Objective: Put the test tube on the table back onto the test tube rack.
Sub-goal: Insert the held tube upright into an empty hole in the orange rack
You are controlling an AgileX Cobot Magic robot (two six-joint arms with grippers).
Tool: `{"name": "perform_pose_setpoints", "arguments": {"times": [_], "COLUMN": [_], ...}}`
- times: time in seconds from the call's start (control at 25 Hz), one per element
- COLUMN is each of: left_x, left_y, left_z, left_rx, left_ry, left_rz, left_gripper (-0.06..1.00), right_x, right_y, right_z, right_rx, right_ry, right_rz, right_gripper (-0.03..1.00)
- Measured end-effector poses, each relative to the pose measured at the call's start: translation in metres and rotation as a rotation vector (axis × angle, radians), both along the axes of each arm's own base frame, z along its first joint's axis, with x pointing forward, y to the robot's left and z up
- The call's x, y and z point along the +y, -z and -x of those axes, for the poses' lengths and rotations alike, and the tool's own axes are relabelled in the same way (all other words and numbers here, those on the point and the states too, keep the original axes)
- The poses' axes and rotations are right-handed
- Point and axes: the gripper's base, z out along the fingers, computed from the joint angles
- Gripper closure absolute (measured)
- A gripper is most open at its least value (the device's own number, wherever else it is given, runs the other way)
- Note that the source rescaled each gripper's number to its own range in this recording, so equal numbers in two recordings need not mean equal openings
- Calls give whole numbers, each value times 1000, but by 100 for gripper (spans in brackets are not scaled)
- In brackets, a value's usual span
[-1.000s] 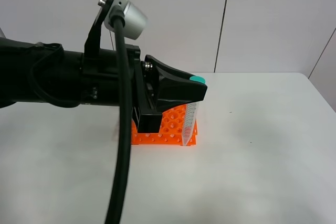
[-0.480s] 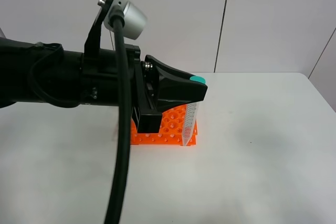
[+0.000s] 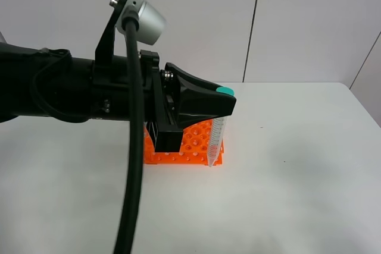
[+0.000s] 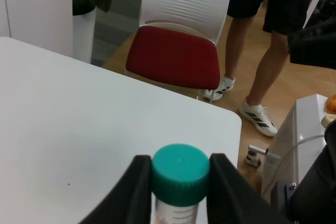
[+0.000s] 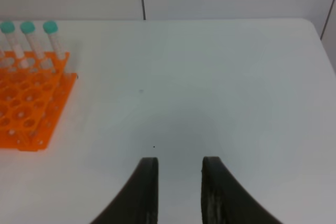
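Looking in from the high camera, I find the matte black left gripper (image 3: 221,106) clamped on the test tube (image 3: 216,135), a slim clear plastic cylinder with a smooth teal cap. It stands upright, its pointed tip at the near right corner of the test tube rack (image 3: 190,147), which is bright orange plastic pierced with round holes. I cannot tell whether it sits in a hole. The table (image 3: 297,165) is matte white. The right gripper (image 5: 178,187) hovers over it, curved black fingers apart, with three other tubes (image 5: 27,38) racked nearby.
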Motion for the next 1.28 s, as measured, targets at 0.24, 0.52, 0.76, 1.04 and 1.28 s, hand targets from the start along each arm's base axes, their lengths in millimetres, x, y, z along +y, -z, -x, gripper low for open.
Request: {"name": "perform_pose_setpoints", "arguments": {"times": [0.24, 0.52, 0.76, 1.04, 1.28], "left_x": [0, 0, 0, 0, 0], "left_y": [0, 0, 0, 0, 0], "left_z": [0, 0, 0, 0, 0], "left_rx": [0, 0, 0, 0, -7], "left_ry": [2, 2, 3, 3, 5], "left_rz": [1, 1, 1, 1, -1], "left_gripper": [94, 94, 94, 94, 94], "right_x": [-1, -2, -2, -2, -2], "right_y": [7, 12, 13, 13, 13], "right_z": [2, 8, 8, 8, 8], "right_rx": [54, 44, 51, 54, 54], "right_ry": [7, 16, 17, 21, 21], "right_rz": [12, 15, 17, 22, 22], "right_gripper": [67, 67, 67, 67, 67]}}
